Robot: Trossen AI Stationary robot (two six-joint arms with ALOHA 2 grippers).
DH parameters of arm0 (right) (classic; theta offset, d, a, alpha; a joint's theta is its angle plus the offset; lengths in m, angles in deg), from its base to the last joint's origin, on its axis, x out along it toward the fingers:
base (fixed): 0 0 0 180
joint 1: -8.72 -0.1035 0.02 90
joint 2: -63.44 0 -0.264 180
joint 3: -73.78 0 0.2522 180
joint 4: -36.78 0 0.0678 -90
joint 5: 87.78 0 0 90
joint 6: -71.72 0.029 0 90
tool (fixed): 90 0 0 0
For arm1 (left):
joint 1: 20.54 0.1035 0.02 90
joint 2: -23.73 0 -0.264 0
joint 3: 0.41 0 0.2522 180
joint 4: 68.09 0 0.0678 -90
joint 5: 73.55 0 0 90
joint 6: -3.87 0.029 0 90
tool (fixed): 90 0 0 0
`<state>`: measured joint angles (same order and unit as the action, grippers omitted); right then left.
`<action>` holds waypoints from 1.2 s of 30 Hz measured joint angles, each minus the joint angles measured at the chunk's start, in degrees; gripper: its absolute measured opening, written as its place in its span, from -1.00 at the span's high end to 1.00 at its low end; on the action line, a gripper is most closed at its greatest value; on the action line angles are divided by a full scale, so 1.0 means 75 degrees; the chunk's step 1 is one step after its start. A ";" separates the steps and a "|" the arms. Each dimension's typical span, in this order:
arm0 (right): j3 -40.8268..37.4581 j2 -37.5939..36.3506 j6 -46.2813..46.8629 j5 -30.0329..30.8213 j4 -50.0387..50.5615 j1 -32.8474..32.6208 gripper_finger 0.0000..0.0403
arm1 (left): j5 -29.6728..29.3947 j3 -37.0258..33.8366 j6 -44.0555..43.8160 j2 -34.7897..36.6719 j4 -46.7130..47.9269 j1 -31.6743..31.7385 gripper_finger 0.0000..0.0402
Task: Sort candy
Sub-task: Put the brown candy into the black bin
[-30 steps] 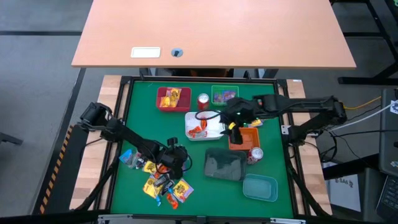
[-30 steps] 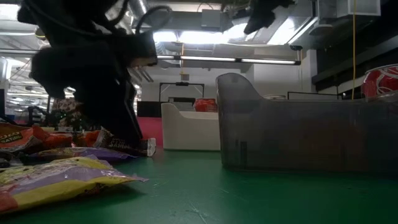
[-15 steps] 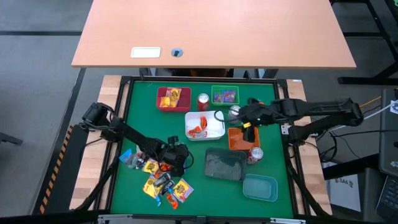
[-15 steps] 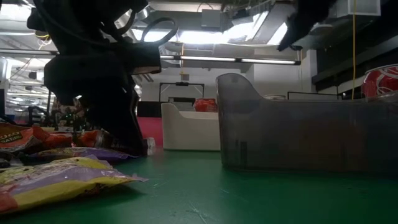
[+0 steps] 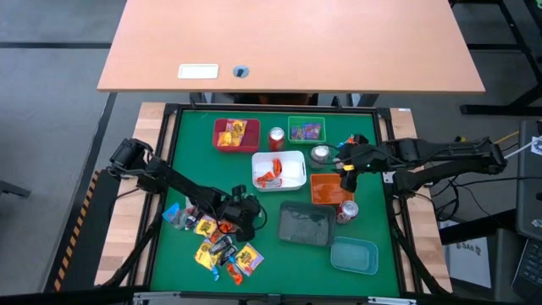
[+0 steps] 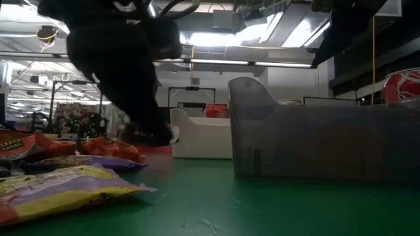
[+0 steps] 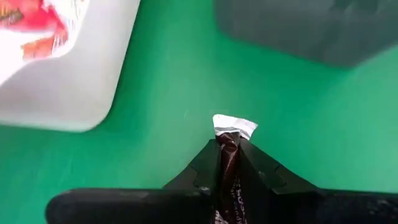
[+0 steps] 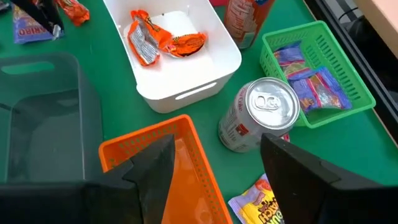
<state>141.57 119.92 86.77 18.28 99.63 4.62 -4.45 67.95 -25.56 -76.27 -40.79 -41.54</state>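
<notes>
Left gripper (image 7: 227, 163) has its jaws pinched shut on a dark candy (image 7: 227, 158), long axis straight out past the tips, just off the near-left pile (image 5: 222, 247). Trays sit farther right; right gripper (image 5: 345, 165) hangs part open, empty.

The high view looks down at a slant on the green table (image 5: 182, 152). The low view faces level, near the grey tray (image 6: 321, 137), and both share the white tray (image 5: 279, 170).
</notes>
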 joint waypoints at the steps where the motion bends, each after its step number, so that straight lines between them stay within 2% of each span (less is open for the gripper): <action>1: -0.0006 -0.0015 0.0000 0.0000 -0.0009 0.0000 -0.18 | 0.0003 0.0090 0.0000 0.0019 0.0170 0.0012 0.84; 14: -0.0018 -0.0011 -0.0009 -0.0018 0.0009 0.0000 -0.18 | 0.0063 0.1790 0.1002 0.0042 0.1935 0.0211 0.84; 18: -0.0018 -0.0011 -0.0038 -0.0018 0.0071 0.0000 -0.18 | 0.0054 0.2159 0.1007 0.0042 0.1935 0.0370 0.84; 26: -0.0018 -0.0011 -0.0094 0.0176 0.0069 0.0000 -0.18 | 0.0124 0.2312 0.1011 0.0042 -0.0476 0.0573 0.84; 31: -0.0018 -0.0011 -0.0096 0.0175 0.0069 0.0000 -0.18 | 0.0177 0.2312 0.1014 0.0022 -0.0960 0.0559 0.82; 36: -0.0018 -0.0008 -0.0102 0.0178 0.0066 0.0000 -0.18 | 0.0329 0.2312 0.0971 0.0019 -0.1118 0.0542 0.70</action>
<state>141.43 119.86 86.00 19.61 100.12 4.62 -1.99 85.29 -18.27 -76.13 -49.18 -37.48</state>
